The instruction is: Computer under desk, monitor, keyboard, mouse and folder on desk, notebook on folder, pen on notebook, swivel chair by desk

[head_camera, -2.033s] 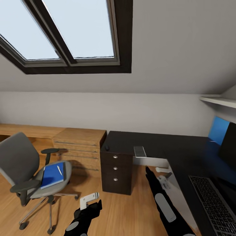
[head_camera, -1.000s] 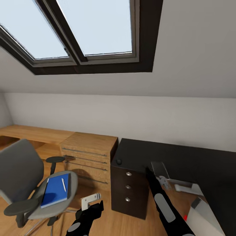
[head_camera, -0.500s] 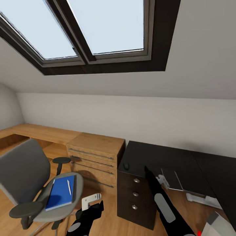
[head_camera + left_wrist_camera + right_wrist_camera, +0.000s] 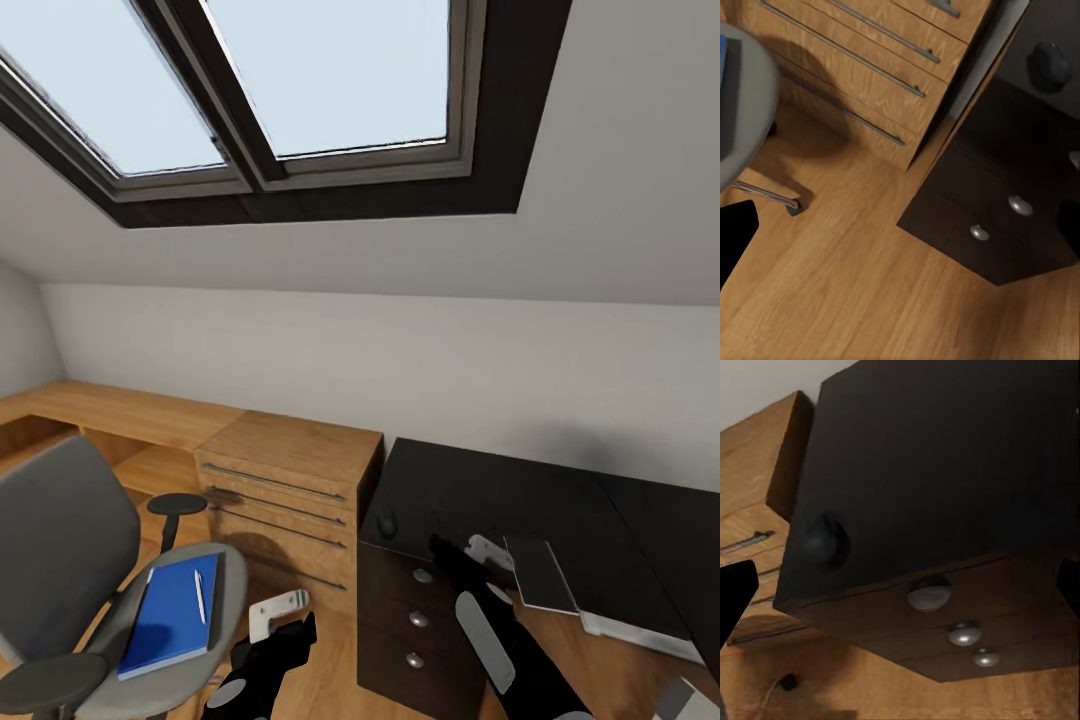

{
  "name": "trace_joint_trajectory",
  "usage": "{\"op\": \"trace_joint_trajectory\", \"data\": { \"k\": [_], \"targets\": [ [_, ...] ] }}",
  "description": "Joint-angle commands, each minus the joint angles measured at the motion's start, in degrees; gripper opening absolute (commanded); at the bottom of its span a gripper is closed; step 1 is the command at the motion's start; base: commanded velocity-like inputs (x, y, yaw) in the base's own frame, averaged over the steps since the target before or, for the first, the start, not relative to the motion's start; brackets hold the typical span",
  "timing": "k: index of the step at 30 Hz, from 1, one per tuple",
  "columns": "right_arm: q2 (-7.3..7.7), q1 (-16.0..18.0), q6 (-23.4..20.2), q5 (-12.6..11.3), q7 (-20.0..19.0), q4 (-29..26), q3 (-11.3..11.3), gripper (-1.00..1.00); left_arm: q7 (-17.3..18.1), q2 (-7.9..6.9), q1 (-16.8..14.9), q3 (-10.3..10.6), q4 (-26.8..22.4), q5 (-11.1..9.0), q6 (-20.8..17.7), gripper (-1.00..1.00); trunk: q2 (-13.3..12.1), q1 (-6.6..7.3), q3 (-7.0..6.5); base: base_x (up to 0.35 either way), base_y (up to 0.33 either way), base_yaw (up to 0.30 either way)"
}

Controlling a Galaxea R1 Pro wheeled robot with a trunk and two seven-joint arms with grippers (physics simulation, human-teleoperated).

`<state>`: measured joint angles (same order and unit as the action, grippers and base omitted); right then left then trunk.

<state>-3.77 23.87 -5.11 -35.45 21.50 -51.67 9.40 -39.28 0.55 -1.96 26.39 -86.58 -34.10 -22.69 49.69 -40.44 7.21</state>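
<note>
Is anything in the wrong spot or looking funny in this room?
Yes. The blue folder lies on the swivel chair seat with a pen on top, not on the desk. A small dark mouse sits alone at the desk's corner, close to the edge above the drawers.

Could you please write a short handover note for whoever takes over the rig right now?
Left gripper holds nothing; whether it is open is unclear. Right gripper hovers over the desk edge, state unclear. The blue folder lies on the swivel chair seat with the pen on it. A small dark mouse sits at the desk corner above the drawer unit. Nothing judged done from here; folder, notebook, pen and chair remain to place.
</note>
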Motion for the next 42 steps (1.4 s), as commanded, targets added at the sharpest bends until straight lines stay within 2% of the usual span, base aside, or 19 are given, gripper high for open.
{"op": "trace_joint_trajectory", "data": {
  "k": [1,3,4,6,8,11,13,15,16,17,18,19,20,22,28,31,42],
  "targets": [
    [-0.69,0.08,-3.93,3.98,4.72,-1.06,0.37,1.00,-0.47,-0.02,-0.06,0.06,-0.08,-0.36,-0.16,1.00,0.07,-0.04,0.09,0.186,0.000,0.000],
    [-1.31,0.10,-6.12,8.02,7.47,-1.78,0.77,1.00,-0.49,-0.01,-0.06,0.06,-0.08,-0.36,-0.16,1.00,0.07,-0.04,0.09,0.149,0.000,0.000],
    [-1.40,0.11,-6.40,8.99,7.88,-1.88,0.97,1.00,-0.48,-0.01,-0.06,0.06,-0.08,-0.36,-0.16,1.00,0.07,-0.04,0.09,0.132,0.000,0.000],
    [-1.74,0.12,-6.78,12.86,9.10,-2.07,2.08,1.00,-0.46,0.03,-0.06,0.09,-0.08,-0.41,-0.16,1.00,0.07,-0.04,0.09,0.082,0.000,0.000],
    [-1.99,0.12,-5.76,14.88,10.12,-2.05,2.61,1.00,-0.45,0.05,-0.06,0.21,0.03,-0.42,-0.16,1.00,0.07,-0.04,0.09,0.042,0.000,0.000],
    [-2.84,0.12,-4.40,16.35,12.57,-2.04,3.13,1.00,-0.45,0.06,-0.06,0.71,0.46,-0.38,-0.16,1.00,0.07,-0.04,0.09,0.015,0.000,0.000],
    [-3.54,0.12,-4.94,16.80,15.58,-2.05,3.34,1.00,-0.45,0.06,-0.06,0.89,0.60,-0.37,-0.16,1.00,0.07,-0.04,0.09,0.006,0.000,0.000],
    [-4.46,0.12,-7.24,17.30,19.98,-2.12,3.80,1.00,-0.45,0.06,-0.06,1.00,0.70,-0.36,-0.16,1.00,0.07,-0.04,0.09,0.003,0.000,0.000],
    [-5.04,0.12,-9.12,17.68,22.83,-2.25,4.62,1.00,-0.45,0.06,-0.06,1.04,0.73,-0.36,-0.16,1.00,0.07,-0.04,0.09,0.002,0.000,0.000],
    [-5.25,0.12,-9.91,17.82,23.91,-2.38,5.19,1.00,-0.46,0.06,-0.06,1.06,0.73,-0.36,-0.16,1.00,0.07,-0.04,0.09,0.001,0.000,0.000],
    [-5.47,0.12,-10.96,18.00,25.39,-2.93,6.58,1.00,-0.51,0.06,-0.06,1.08,0.74,-0.34,-0.16,1.00,0.07,-0.04,0.09,0.000,0.000,0.000],
    [-5.66,0.09,-11.50,18.18,26.54,-4.92,9.77,1.00,-0.56,0.05,-0.06,1.05,0.74,-0.27,-0.16,1.00,0.07,-0.04,0.09,0.000,0.000,0.000],
    [-5.71,0.06,-11.25,18.25,27.01,-6.15,11.81,1.00,-0.52,0.01,-0.06,1.04,0.72,-0.22,-0.16,1.00,0.07,-0.04,0.09,0.000,0.000,0.000],
    [-5.83,0.04,-10.98,18.23,27.46,-7.02,13.44,1.00,-0.50,-0.01,-0.06,1.03,0.71,-0.19,-0.16,1.00,0.07,-0.04,0.09,0.000,0.000,0.000],
    [-5.89,0.03,-10.81,18.07,27.61,-7.54,14.22,1.00,-0.53,-0.02,-0.06,0.91,0.71,-0.18,-0.16,1.00,0.07,-0.04,0.09,0.000,0.000,0.004],
    [-5.89,0.03,-10.72,17.98,27.42,-7.44,14.31,1.00,-0.63,-0.10,-0.06,0.64,0.71,-0.10,-0.10,1.00,0.07,-0.04,0.15,0.075,0.000,0.257],
    [-5.90,0.03,-10.77,17.96,27.29,-7.08,14.41,1.00,-0.62,-0.11,-0.06,0.76,0.71,-0.01,-0.07,1.00,0.07,-0.04,0.63,0.283,0.000,0.242]
  ]
}}
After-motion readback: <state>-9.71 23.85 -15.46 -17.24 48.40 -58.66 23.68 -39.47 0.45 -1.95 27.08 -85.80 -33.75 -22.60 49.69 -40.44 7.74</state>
